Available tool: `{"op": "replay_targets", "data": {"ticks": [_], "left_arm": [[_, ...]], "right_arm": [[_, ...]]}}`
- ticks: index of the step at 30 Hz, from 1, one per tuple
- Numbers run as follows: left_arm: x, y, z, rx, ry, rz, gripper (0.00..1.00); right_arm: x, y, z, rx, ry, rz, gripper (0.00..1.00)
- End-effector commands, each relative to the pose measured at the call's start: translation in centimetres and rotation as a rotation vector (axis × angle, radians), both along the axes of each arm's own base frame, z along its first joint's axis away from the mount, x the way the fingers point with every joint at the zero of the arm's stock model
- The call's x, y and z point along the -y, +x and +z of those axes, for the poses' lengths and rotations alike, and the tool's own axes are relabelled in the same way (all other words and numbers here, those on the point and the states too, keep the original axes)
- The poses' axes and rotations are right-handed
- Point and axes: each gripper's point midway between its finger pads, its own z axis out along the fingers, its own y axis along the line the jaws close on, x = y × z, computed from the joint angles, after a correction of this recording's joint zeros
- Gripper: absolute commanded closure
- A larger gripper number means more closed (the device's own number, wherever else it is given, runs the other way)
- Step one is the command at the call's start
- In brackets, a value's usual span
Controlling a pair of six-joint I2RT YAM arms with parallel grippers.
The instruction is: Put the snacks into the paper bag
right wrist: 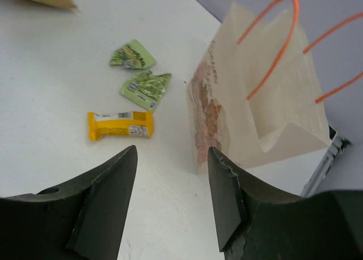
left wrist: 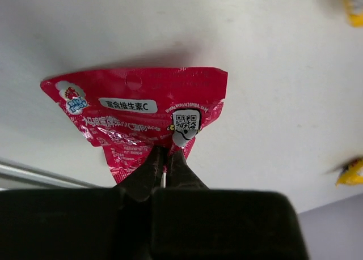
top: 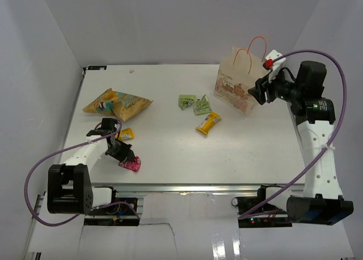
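My left gripper is shut on a corner of the pink-red packet near the table's front left edge. In the left wrist view the closed fingertips pinch the packet, which casts a shadow on the table. My right gripper is open and empty, just right of the cream paper bag, which stands upright with orange handles. In the right wrist view the gripper points at the table beside the bag. The yellow bar and two green packets lie mid-table. The yellow-orange chip bag lies at the left.
A small yellow-and-dark packet lies just behind my left gripper. White walls close in the table at the back and sides. The table's metal front rail runs below the pink-red packet. The right wrist view also shows the yellow bar and green packets.
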Motion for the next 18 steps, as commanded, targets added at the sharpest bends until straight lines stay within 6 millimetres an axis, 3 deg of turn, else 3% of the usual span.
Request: {"op": "replay_targets", "data": {"ticks": [1,6,7,9,10,11,13,15,18], "left_arm": [[1.6,4.4,3.6,0.27,-0.068,-0.171,1.0],[4.7,7.4,8.5,0.594,-0.178,-0.392,1.0],[6.1,6.8,9.5,0.65,-0.26,-0.474,1.0],[8.4,7.6,13.0,0.867,-0.364,-0.605,1.0],[10.0,5.9,14.1,0.917,-0.5,-0.68,1.0],[10.9,6.3,16.7,1.08,-0.52,-0.762,1.0],[12.7,4.8,19.3,1.22,-0.585,-0.924,1.0],[14.5,3.4,20.4,1.272,-0.626,-1.057,1.0],[17.1,0.5,22.4,1.362,-0.73,-1.265,1.0]], "right_arm": [[-3.7,-4.3,1.6,0.053,0.055,0.264,0.42],[-7.1,-7.5,0.0,-0.029,0.115,0.422,0.42],[-7.7,-7.9,-1.3,-0.068,0.118,0.442,0.42],[-9.8,-9.2,-2.7,-0.125,0.118,0.506,0.42],[-10.6,-9.7,-3.3,-0.145,0.125,0.537,0.42],[-11.7,-10.4,-4.6,-0.191,0.129,0.576,0.42],[-13.3,-11.3,-5.8,-0.253,0.156,0.625,0.41],[-14.6,-11.5,-7.0,-0.291,0.154,0.679,0.41],[-17.0,-13.4,-8.3,-0.238,0.09,0.875,0.25]]}}
